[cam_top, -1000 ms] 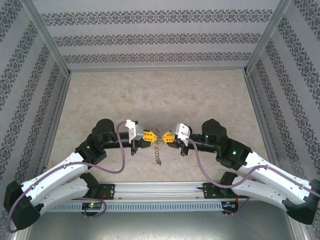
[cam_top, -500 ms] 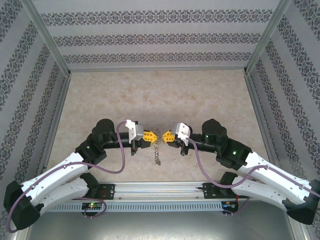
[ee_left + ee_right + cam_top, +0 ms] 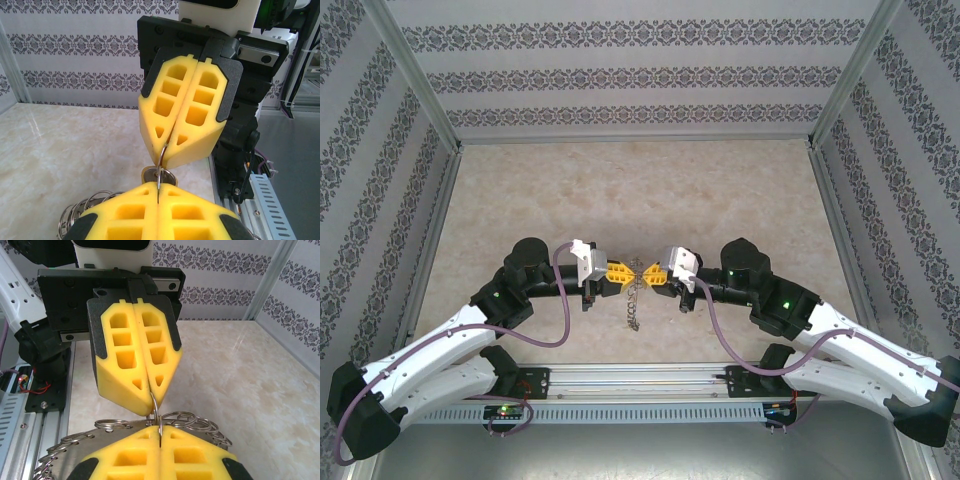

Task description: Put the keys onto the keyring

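Observation:
My left gripper (image 3: 627,273) and right gripper (image 3: 648,276) meet tip to tip above the table near the front. Both are shut on one thin wire loop (image 3: 162,162) of the keyring, and that loop spans the small gap between them. In the left wrist view my left gripper (image 3: 159,187) is at the bottom and the right gripper (image 3: 168,156) faces it. The keyring (image 3: 634,306) hangs limp below them like a chain. Its flat grey band (image 3: 75,452) and wire loops (image 3: 200,421) show under my right gripper (image 3: 160,434). A rounded key head (image 3: 170,176) sits just under the loop.
The marble-patterned table (image 3: 640,190) stretches away behind the grippers. Patterned walls with metal frame posts (image 3: 420,90) close it in on three sides. A slotted rail (image 3: 640,410) runs along the near edge between the arm bases.
The right gripper has not moved, so the gap between the tips is unchanged. The dangling keyring has swung slightly.

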Controlling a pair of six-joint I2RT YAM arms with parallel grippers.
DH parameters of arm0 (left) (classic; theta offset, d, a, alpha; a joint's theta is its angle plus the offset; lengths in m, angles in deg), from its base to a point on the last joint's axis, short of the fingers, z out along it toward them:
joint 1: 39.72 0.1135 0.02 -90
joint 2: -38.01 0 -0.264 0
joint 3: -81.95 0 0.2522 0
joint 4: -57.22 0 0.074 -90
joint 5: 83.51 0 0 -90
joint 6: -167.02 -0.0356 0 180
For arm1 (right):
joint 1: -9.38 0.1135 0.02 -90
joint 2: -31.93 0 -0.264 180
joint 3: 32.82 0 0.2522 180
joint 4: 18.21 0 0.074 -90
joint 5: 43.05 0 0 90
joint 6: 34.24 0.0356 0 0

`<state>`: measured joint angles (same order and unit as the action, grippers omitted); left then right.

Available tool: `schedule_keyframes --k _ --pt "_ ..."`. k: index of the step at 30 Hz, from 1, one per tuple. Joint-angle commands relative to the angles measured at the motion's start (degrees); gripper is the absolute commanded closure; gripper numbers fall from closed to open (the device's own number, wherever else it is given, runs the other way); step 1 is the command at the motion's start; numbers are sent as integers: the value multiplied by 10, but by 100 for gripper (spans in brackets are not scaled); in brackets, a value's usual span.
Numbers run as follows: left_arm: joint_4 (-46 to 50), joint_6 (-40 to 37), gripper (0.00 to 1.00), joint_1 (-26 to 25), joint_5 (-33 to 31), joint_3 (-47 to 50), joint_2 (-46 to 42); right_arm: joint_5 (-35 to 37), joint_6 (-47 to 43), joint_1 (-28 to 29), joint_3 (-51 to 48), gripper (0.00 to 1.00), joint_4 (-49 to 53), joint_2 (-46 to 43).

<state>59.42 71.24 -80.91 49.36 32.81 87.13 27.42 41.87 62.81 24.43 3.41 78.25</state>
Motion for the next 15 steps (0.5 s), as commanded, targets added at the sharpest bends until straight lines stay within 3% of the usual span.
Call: schedule_keyframes --k 1,15 --pt "-33 -11 100 -2 2 1 -10 -2 0 7 2 100 -9 -9" --pt "-35 -9 100 -3 3 3 -11 -3 2 7 0 100 -7 -3"
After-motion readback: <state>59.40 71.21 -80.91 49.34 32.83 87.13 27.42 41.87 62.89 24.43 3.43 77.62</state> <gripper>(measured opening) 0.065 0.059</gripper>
